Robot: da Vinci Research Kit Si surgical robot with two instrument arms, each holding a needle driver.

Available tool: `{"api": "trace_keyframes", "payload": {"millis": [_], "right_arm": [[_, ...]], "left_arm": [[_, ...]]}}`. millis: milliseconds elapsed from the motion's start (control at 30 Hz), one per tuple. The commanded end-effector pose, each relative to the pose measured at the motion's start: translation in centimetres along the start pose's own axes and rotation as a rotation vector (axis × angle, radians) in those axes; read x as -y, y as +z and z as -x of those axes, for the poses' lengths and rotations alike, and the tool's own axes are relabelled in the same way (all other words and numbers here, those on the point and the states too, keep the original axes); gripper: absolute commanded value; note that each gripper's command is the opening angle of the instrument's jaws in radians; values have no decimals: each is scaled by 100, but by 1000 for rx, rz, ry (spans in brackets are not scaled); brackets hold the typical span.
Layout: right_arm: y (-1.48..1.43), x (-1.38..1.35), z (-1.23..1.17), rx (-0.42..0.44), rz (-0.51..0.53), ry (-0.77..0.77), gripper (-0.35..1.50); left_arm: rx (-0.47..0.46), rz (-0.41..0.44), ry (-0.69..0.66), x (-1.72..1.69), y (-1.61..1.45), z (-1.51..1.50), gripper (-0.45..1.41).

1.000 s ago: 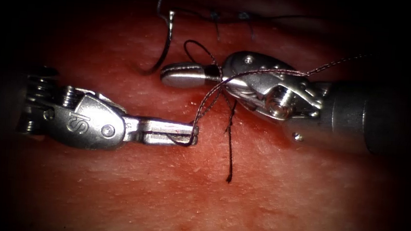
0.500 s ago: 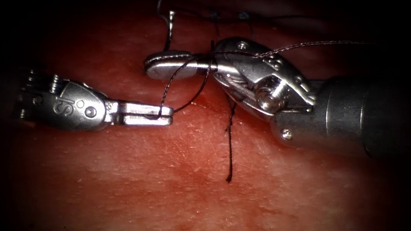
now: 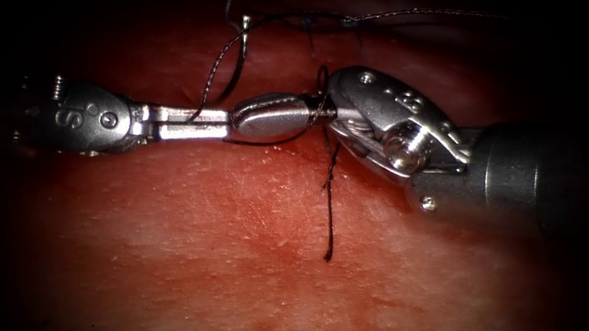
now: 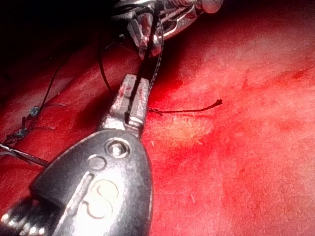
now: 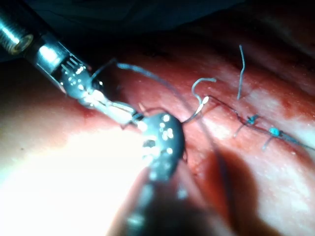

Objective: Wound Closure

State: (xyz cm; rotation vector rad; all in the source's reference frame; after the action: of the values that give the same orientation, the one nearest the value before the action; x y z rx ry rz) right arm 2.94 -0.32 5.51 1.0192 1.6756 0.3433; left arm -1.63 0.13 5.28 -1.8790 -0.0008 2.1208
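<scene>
**Two tools tip to tip over a thread loop; needle lying free**

Endoscope view
- Left tool (image 3: 193, 123): enters from the left, jaws pressed together on the thread (image 3: 212, 76), gripped near the jaw tips. The housing carries the stamped letters "IS".
- Right tool (image 3: 270, 114): enters from the right, jaws closed and empty; a loop of thread runs around the jaws close to their hinge. A small stamped mark on its housing cannot be read.
- The two tools' tips almost meet.
- Thread: rises from the left tool's jaws toward the far side, then runs off to the right along the far edge.
- Needle (image 3: 240, 58): lies on the tissue (image 3: 247, 252), far of the left tool's jaws, held by neither tool; whether its tip sits in the tissue cannot be told.
- Cut end of thread (image 3: 329, 209): loose tail running from beneath the right tool toward the near side.
- Knots (image 3: 349, 22): earlier stitches in a row at the far edge.

Left wrist view
- Left tool (image 4: 133, 101): jaws clamped on the dark thread; an "S" is stamped on the housing.
- Cut end of thread (image 4: 187, 110): lying on the tissue just beside the jaws.

Right wrist view
- Right tool (image 5: 160, 137) meets the left tool (image 5: 115, 110); the knots (image 5: 253, 119) sit farther along the tissue.
</scene>
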Motion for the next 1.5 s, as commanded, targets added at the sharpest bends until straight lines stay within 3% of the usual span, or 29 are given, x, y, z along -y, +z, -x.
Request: {"api": "trace_keyframes", "payload": {"millis": [33,100,200,567,733,833,933,967,1133,1233,1500], "right_arm": [[-1,-6,0,35,-22,5,-35],[-3,-6,0,115,-49,-23,-35],[-4,-8,2,224,-96,-69,-13],[-1,-4,7,418,-307,-167,-10],[6,1,19,569,-383,-253,4],[6,4,36,682,-414,-272,44],[5,6,46,744,-427,-283,47],[5,8,50,769,-430,-287,61],[-9,12,65,798,-434,-282,101],[-20,20,72,827,-438,-272,115],[-37,29,88,852,-454,-266,113]], "left_arm": [[-3,5,-3,1,10,6,-45],[-4,4,-8,3,16,8,-45],[-12,6,-12,5,28,11,-45],[16,39,-22,21,54,28,-45],[18,47,-29,23,56,41,-45],[23,44,-28,25,52,49,-45],[25,42,-26,25,49,52,-45],[27,42,-25,25,48,53,-45],[30,40,-30,25,44,54,-45],[31,40,-34,23,44,55,-45],[33,39,-41,20,45,59,-45]]}}
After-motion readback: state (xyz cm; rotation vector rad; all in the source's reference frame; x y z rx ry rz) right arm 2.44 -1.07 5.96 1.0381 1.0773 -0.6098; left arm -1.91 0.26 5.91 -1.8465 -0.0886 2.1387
